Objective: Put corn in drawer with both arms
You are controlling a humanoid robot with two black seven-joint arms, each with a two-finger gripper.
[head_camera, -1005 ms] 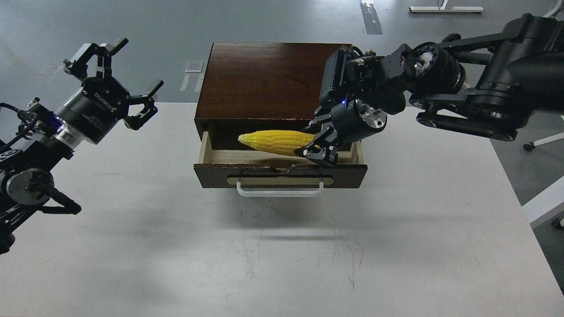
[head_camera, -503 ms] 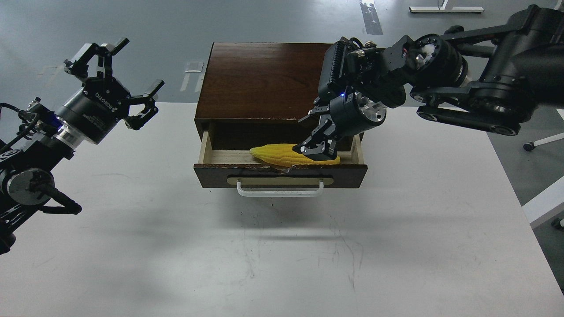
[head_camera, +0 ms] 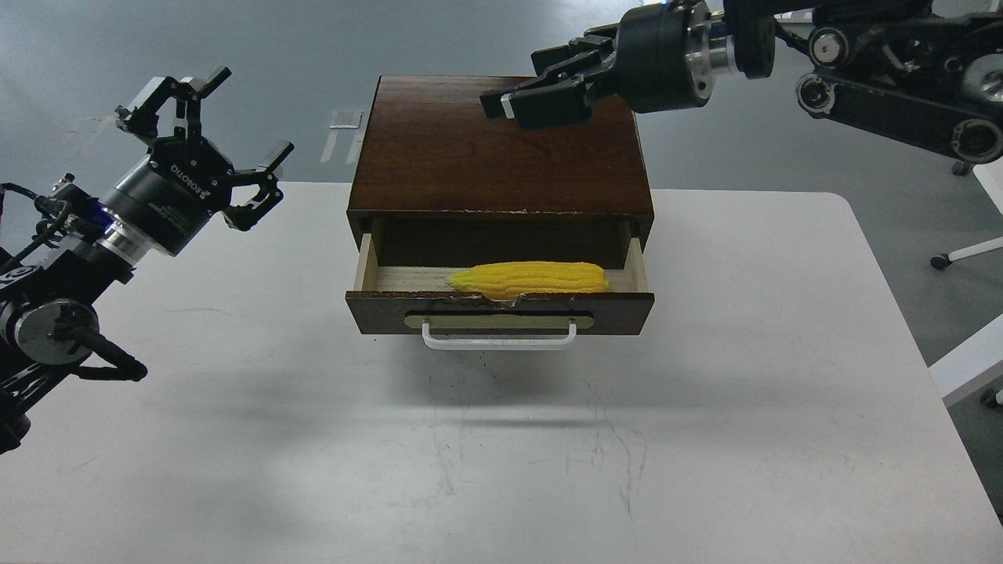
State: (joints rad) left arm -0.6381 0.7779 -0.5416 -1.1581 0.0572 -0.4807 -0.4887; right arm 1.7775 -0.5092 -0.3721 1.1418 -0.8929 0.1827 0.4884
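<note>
The yellow corn lies on its side inside the open drawer, just behind the dark front with its white bar handle. My right gripper hovers high above the back of the box top, empty, fingers apart. My left gripper is open and empty, raised at the table's left, well clear of the drawer.
The dark wooden box casing stands at the back middle of the white table. The table's right edge drops to the grey floor. A chair wheel shows at the right.
My right gripper let go of the corn, which now lies in the drawer. The right arm rose and drew back above the box. The left arm has not moved.
</note>
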